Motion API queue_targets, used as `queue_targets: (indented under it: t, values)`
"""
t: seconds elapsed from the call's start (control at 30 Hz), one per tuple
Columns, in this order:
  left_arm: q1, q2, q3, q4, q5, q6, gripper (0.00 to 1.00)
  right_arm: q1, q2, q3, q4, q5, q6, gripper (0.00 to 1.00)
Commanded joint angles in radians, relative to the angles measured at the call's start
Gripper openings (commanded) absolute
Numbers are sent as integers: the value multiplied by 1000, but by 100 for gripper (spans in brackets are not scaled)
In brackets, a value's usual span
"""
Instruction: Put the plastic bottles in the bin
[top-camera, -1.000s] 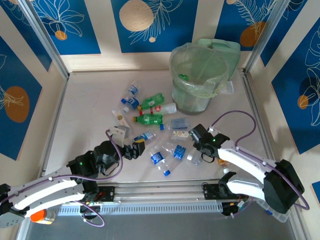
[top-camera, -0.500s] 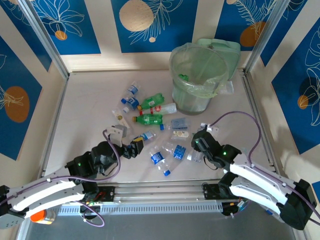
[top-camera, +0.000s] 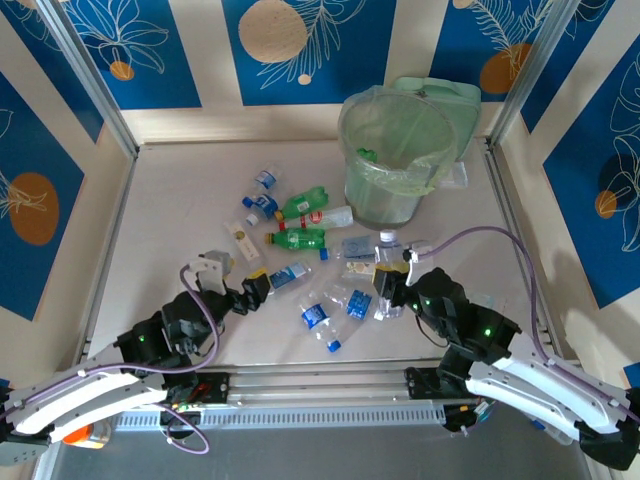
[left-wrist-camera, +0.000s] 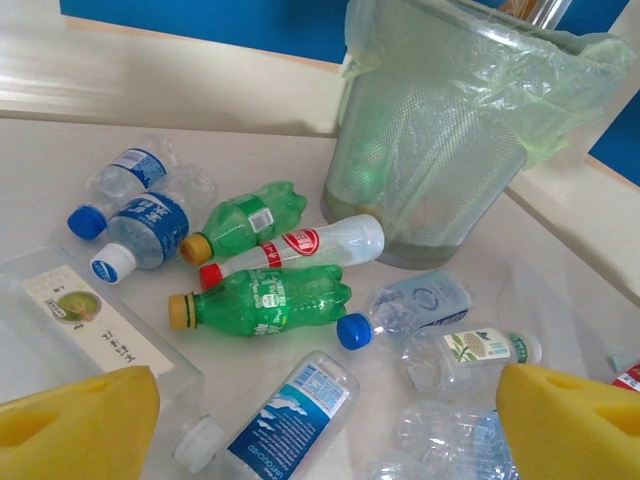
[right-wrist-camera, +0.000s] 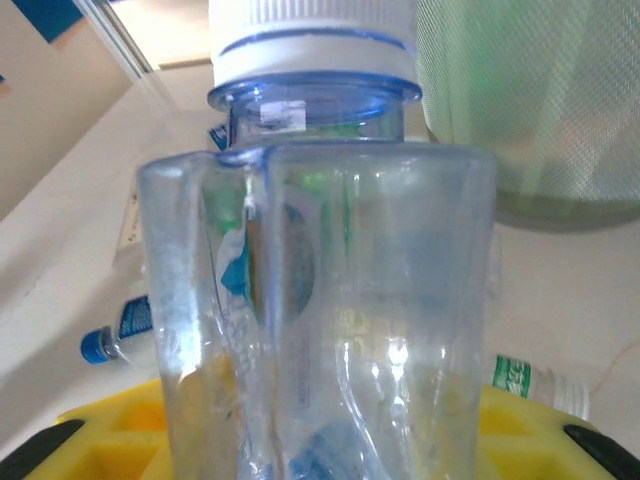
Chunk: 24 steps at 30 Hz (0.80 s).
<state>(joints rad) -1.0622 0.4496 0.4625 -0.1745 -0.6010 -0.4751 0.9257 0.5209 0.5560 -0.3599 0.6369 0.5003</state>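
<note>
Right wrist view: clear dented plastic bottle (right-wrist-camera: 320, 300) with ribbed white cap, gripped by the right claw (top-camera: 388, 292); left wrist view: left claw (top-camera: 251, 291) with yellow foam pads (left-wrist-camera: 80, 420) stands wide, empty

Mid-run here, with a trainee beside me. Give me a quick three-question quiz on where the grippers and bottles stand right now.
1. True or false: the right gripper is shut on a clear plastic bottle with a white cap.
2. The white plastic bottle with a red cap is: A lying between two green plastic soda bottles; B standing upright; C held in the air.
3. Fill in: the left gripper hovers near the loose bottles with its jaws ___ (open or shut).
Key: 1 true; 2 A; 3 open.
</note>
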Motion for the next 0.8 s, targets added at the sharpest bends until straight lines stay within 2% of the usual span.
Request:
queue_targets:
  t: [0.0,0.3,0.47,0.53,0.67,0.77]
  values:
    - [5,-20,-10,-21,-39,-13,87,5,19,81,99,-12,-102,38]
    - [5,-58,-15,-34,-46,-20,87,3,160,245,242,17,-218,36]
    - [5,-60,-15,-35,-38,-23,87,-47,254,366,296,15,-292,36]
    - [5,-60,-15,-34,-37,-23,87,-120,316,433,287,-1,-292,35]
    - [5,-61,-15,-35,-36,-24,87,-335,430,565,244,-162,-206,33]
    - [5,-61,-15,-34,-37,-22,87,-448,514,676,226,-239,-181,33]
